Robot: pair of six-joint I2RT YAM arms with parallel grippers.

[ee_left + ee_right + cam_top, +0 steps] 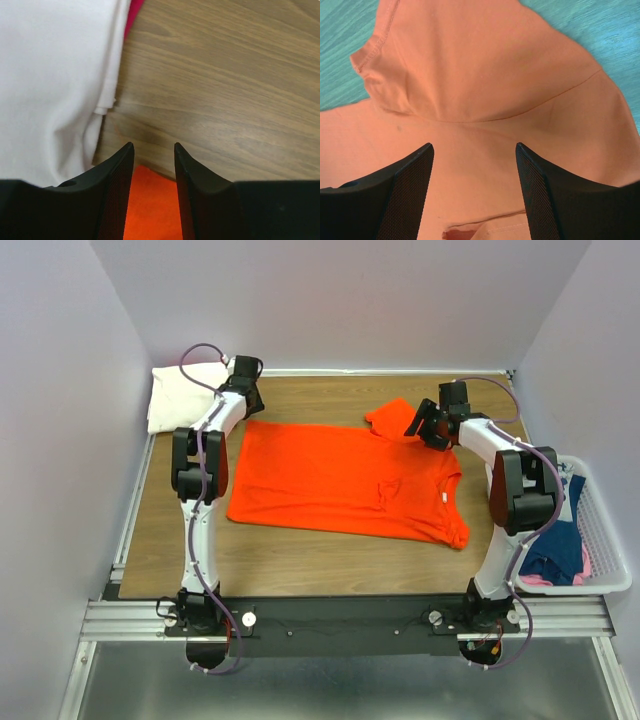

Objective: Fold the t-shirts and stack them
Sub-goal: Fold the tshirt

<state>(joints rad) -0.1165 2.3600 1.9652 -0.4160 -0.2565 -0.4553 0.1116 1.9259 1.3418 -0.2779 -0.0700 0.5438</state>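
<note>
A bright orange t-shirt point(340, 480) lies spread flat on the wooden table, collar to the right, with its far sleeve point(392, 417) bunched up. My left gripper point(243, 378) is open at the shirt's far left corner. In the left wrist view its gripper point(154, 145) straddles the orange corner point(152, 205). My right gripper point(425, 426) is open above the far sleeve and shoulder. In the right wrist view its gripper point(475, 147) hovers wide open over the cloth point(480, 85), holding nothing. A folded cream-white shirt point(180, 392) lies at the back left, also in the left wrist view point(50, 85).
A white lattice basket point(612, 585) stands off the table's right edge, holding a navy shirt point(560, 545) and a pink one point(540, 580). A sliver of red-pink cloth point(134, 15) shows under the cream shirt. Walls close the back and both sides.
</note>
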